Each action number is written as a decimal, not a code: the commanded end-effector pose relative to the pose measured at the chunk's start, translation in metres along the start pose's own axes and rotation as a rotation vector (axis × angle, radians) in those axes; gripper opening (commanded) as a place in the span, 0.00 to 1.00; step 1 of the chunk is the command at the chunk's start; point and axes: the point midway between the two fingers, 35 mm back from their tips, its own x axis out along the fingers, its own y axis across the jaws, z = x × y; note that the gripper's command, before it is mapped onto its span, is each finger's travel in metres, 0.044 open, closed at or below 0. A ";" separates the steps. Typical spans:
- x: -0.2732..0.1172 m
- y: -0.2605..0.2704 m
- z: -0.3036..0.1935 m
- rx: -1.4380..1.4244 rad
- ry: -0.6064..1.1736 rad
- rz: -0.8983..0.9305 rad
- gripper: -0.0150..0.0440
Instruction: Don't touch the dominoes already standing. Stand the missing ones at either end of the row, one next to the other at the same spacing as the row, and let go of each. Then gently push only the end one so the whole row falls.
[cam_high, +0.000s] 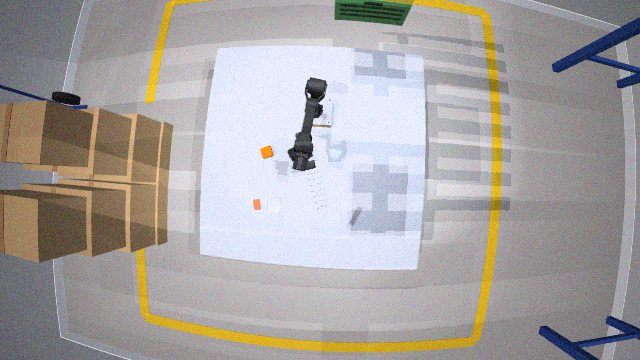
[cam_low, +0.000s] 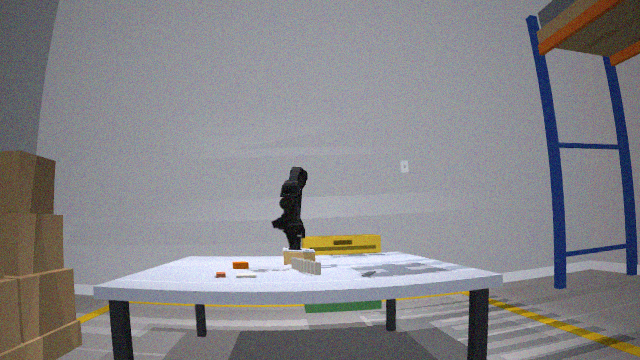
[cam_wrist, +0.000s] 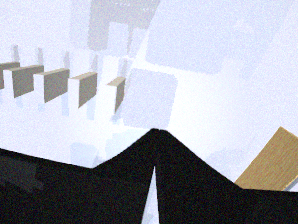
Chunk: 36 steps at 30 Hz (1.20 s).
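Observation:
A row of several thin off-white dominoes (cam_high: 315, 190) (cam_low: 306, 266) (cam_wrist: 87, 90) stands upright on the white table (cam_high: 240, 100) (cam_low: 150, 282). In the wrist view they stand left of the fingertips, and the nearest domino (cam_wrist: 119, 95) is up and left of the tips. My gripper (cam_wrist: 157, 136) is shut with nothing between its tips. It is above the table, near the row's end on the arm's side; the arm hides some table there in the top view. All dominoes seen in the wrist view are upright. Whether the row's spacing is even is hard to tell.
An orange block (cam_high: 266, 152) (cam_low: 240, 265), a small coral block (cam_high: 256, 204) (cam_low: 220, 275) and a flat white piece (cam_low: 246, 275) lie left of the row. A dark slim piece (cam_high: 355, 216) (cam_low: 369, 273) lies right. A wooden-sided box (cam_low: 298, 258) (cam_wrist: 272, 160) stands by the arm.

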 end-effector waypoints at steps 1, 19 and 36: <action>0.000 0.000 0.000 0.005 0.001 0.004 0.25; 0.000 0.000 0.000 0.005 0.001 0.004 0.25; 0.080 0.001 -0.001 0.005 0.002 0.003 0.25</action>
